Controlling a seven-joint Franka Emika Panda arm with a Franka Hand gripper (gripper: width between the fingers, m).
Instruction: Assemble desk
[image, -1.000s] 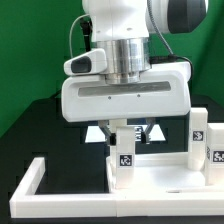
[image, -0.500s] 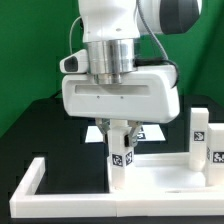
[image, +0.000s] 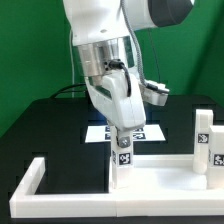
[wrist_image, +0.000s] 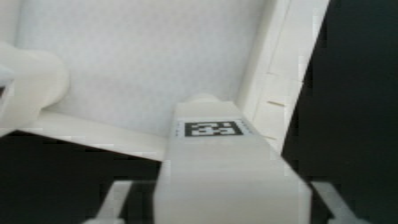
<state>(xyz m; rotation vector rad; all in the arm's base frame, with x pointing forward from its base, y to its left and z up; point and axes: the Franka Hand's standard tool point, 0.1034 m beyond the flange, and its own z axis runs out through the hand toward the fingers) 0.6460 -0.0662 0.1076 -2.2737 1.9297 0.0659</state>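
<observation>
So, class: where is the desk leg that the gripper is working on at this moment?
In the exterior view, the leg stands upright at centre on the tabletop panel, directly beneath the gripper, with other legs standing at the exterior view's right.

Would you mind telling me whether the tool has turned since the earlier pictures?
Yes. The tool has twisted about the upright leg; its broad body, earlier square to the camera, now swings toward the exterior view's right, while the tabletop has shifted slightly to the right.

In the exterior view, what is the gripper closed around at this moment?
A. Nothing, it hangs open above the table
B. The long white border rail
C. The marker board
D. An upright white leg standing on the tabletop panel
D. The gripper clamps the top of an upright tagged leg standing on the tabletop panel.
</observation>
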